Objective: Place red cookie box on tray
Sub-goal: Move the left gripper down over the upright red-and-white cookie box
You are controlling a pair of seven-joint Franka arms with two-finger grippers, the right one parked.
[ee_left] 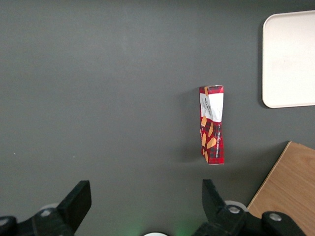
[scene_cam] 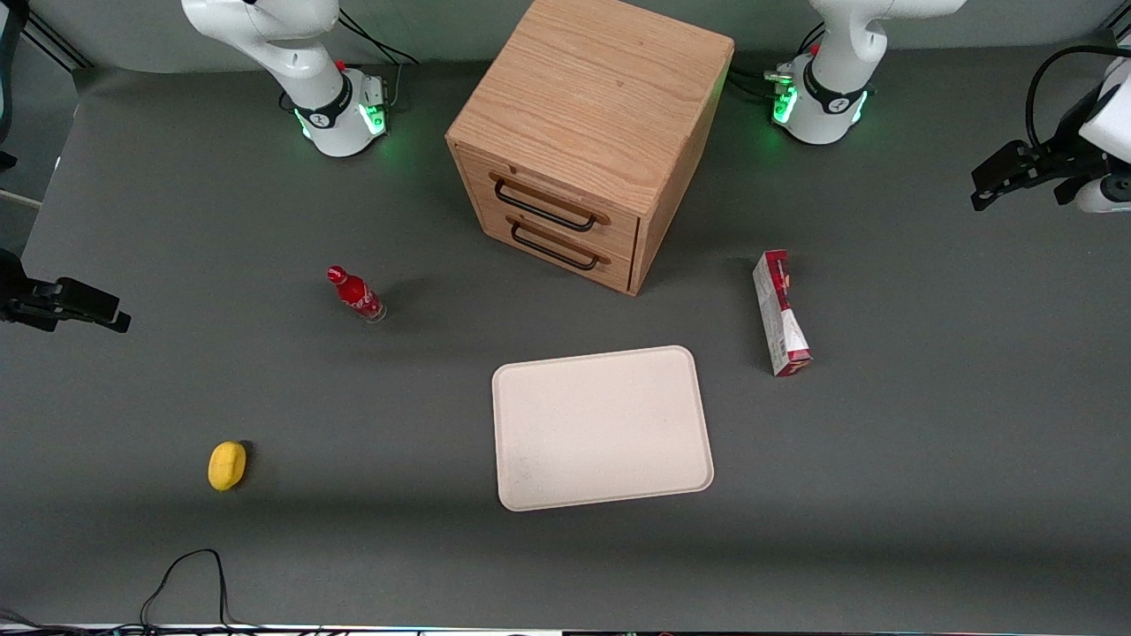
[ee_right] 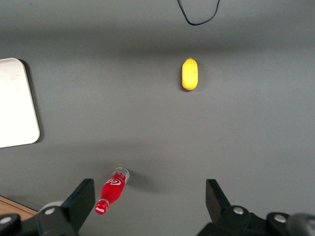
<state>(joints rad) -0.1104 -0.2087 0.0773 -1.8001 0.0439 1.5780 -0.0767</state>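
The red cookie box (scene_cam: 781, 314) lies on the grey table beside the tray (scene_cam: 601, 428), toward the working arm's end; a strip of table separates them. Its red and white panels show in the left wrist view (ee_left: 212, 125), along with part of the tray (ee_left: 290, 59). The tray is beige, flat and bare. My left gripper (scene_cam: 990, 181) hangs well above the table at the working arm's end, apart from the box and farther from the front camera than it. The gripper (ee_left: 145, 191) is open, with only bare table between its fingers.
A wooden drawer cabinet (scene_cam: 592, 132) with two black handles stands farther from the front camera than the tray. A small red bottle (scene_cam: 355, 294) and a yellow lemon-like object (scene_cam: 227, 465) lie toward the parked arm's end. A black cable (scene_cam: 185, 574) loops at the near edge.
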